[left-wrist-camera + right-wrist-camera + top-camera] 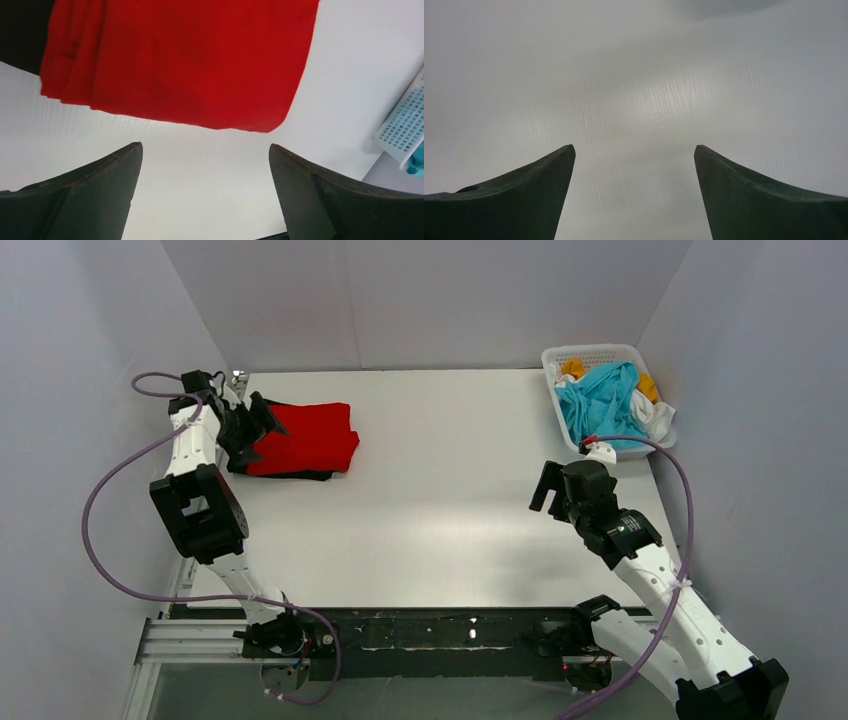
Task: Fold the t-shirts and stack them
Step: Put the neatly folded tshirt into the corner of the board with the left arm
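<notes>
The left claw [206, 147] gapes wide and empty, fingertips just short of the edge of the folded red t-shirt [305, 437], which lies on a black t-shirt [20, 35] at the far left of the counter [450, 510]. That arm reaches forward with its elbow bent. The right claw [634, 148] is spread wide too, holding nothing, over bare counter, its arm slanting in from the near right. Beyond it, a white basket [556, 362] holds a cyan t-shirt [605, 400], a white t-shirt [657, 418] and an orange-yellow t-shirt [573, 368], heaped.
</notes>
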`<state>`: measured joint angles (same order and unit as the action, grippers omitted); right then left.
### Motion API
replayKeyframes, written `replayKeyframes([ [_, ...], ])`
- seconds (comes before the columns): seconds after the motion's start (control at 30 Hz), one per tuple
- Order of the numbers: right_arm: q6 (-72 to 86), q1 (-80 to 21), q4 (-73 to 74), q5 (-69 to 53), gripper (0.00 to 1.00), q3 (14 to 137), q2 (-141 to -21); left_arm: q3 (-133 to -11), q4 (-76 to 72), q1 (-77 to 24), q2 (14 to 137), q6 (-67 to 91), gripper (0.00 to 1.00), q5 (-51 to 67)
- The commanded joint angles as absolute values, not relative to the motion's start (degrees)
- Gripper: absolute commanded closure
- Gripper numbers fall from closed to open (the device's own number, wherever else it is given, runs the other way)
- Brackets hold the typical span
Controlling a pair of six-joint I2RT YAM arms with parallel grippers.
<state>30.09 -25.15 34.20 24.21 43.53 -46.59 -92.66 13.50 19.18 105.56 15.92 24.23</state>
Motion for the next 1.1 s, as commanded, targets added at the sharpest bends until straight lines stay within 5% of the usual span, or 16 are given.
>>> replayKeyframes([
  [0.0, 28.8, -24.9, 31.6, 24.5, 0.02, 43.1, -44.7, -97.0, 17.4, 23.2, 110.8, 17.6, 0.02, 27.5],
  [0.17, 29.0, -25.0, 30.7, 24.4, 0.02, 41.7, -43.5, -106.7, 20.1, 23.9, 120.7, 15.1, 0.04, 31.7],
  [0.67, 29.2, -25.0, 31.6, 26.0, 0.03, 41.7, -46.7, -110.9, 22.2, 23.7, 127.8, 8.6, 0.17, 38.2],
  [1.07, 29.0, -25.0, 32.4, 25.9, 0.03, 41.7, -47.9, -113.0, 25.9, 23.6, 129.5, 3.3, 0.16, 25.7],
])
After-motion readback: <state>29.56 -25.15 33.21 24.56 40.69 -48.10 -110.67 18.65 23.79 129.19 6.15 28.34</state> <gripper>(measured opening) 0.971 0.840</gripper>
